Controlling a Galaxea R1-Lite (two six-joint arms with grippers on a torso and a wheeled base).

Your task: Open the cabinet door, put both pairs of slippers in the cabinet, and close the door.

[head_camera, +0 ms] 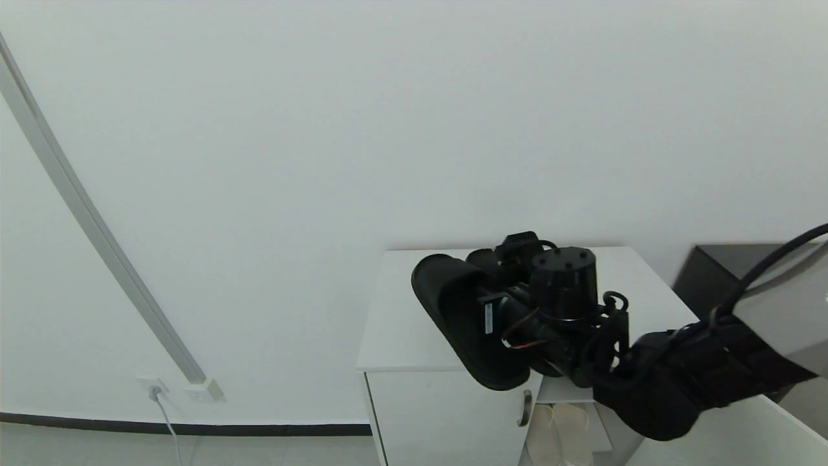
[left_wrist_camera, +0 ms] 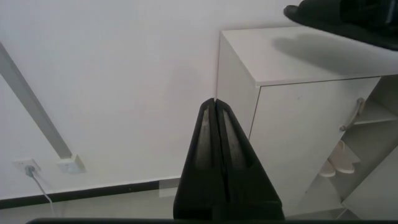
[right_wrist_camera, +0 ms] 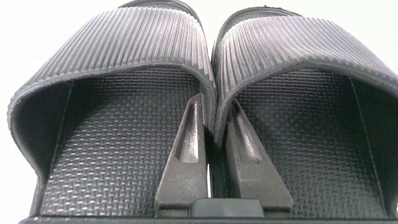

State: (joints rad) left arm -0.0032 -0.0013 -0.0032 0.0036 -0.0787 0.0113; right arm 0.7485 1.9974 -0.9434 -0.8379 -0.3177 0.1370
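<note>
My right gripper (right_wrist_camera: pixel 214 106) is shut on a pair of black slippers (right_wrist_camera: pixel 124 93), pinching the inner edges of the two straps together. In the head view the black slippers (head_camera: pixel 466 323) hang tilted over the front edge of the white cabinet (head_camera: pixel 401 323), toes toward the wall, with the right gripper (head_camera: pixel 501 301) partly covering them. The cabinet's left door (head_camera: pixel 440 414) is closed; the right side stands open. A pair of white slippers (head_camera: pixel 559 433) lies on a shelf inside. My left gripper (left_wrist_camera: pixel 215 102) is shut on nothing, raised and out of the head view.
The opened right door panel (head_camera: pixel 744 433) juts out at the lower right under my right arm. A dark box (head_camera: pixel 724 265) stands right of the cabinet. A wall socket (head_camera: pixel 154 388) with a cable and a slanted wall trunking (head_camera: pixel 97 226) are at the left.
</note>
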